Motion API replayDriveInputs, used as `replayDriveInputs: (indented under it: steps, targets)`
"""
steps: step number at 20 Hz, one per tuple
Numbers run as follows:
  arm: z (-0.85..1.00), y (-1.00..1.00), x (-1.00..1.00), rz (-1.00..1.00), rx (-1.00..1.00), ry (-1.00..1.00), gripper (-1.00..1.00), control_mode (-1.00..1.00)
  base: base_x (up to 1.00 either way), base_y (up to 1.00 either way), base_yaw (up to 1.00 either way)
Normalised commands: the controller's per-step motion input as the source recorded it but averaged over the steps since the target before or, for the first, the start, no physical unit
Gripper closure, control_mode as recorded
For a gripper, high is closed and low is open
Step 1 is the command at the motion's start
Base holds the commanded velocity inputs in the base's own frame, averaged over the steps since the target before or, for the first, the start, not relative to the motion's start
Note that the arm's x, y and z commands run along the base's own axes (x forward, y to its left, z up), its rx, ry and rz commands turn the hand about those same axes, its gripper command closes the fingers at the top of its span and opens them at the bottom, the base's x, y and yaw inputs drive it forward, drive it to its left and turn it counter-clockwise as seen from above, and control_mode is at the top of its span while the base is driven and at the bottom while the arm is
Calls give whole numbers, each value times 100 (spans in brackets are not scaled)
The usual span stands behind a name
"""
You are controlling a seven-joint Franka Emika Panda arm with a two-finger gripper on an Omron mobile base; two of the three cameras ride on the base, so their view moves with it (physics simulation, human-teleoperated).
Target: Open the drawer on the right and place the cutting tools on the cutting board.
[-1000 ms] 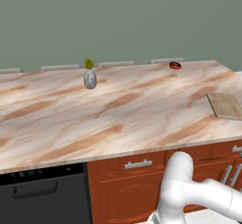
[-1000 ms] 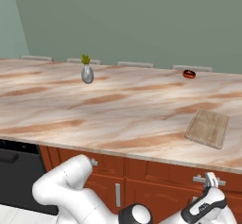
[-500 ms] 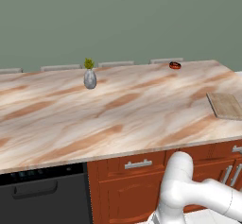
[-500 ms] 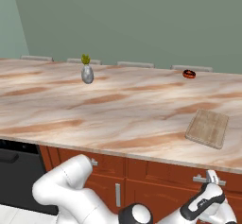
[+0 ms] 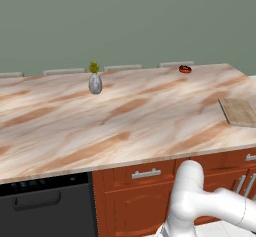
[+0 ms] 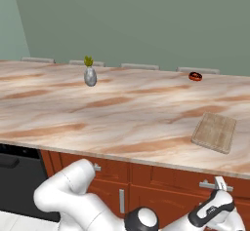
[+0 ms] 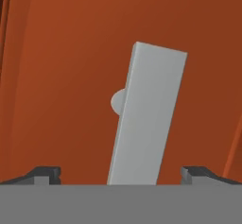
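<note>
No writing or brand can be read on anything here.

The arm rises from the floor in front of the cabinets, bends low and reaches right along the cabinet fronts, below the counter's [image 6: 122,123] front edge. In the right base view the gripper [image 6: 219,185] sits at the handle [image 6: 215,185] of the drawer [image 6: 195,179], under the front right part of the counter, with 1 finger tip poking up just beside the bar. In the hand view the handle [image 7: 149,114] runs as a pale grey bar, tilted, between the 2 dark fingers [image 7: 45,173], which stand wide apart on either side of it with clear space on both sides. They grip nothing. The drawer front [image 7: 66,76] is flush with the cabinet, shut.

The board [image 6: 215,131] lies flat near the counter's right edge, a little back from the front edge and above the drawer; in the left base view the board [image 5: 239,112] sits at the far right.

A small grey vase [image 6: 90,76] with a green sprig stands toward the back edge, left of middle. A small red and black thing [image 6: 195,76] rests near the back right corner. A black dishwasher [image 5: 47,208] fills the cabinet run at the left.
</note>
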Motion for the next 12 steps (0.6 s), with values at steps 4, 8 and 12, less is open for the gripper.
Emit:
replayDriveInputs:
  steps: [4,8,12]
  targets:
    - [-48,-12,0,0,0,-13,-100,-100,0,0,0]
    - [-59,-1,0,0,0,-11,-100,-100,0,0,0]
    - [-55,0,1,0,0,-11,-100,-100,0,0,0]
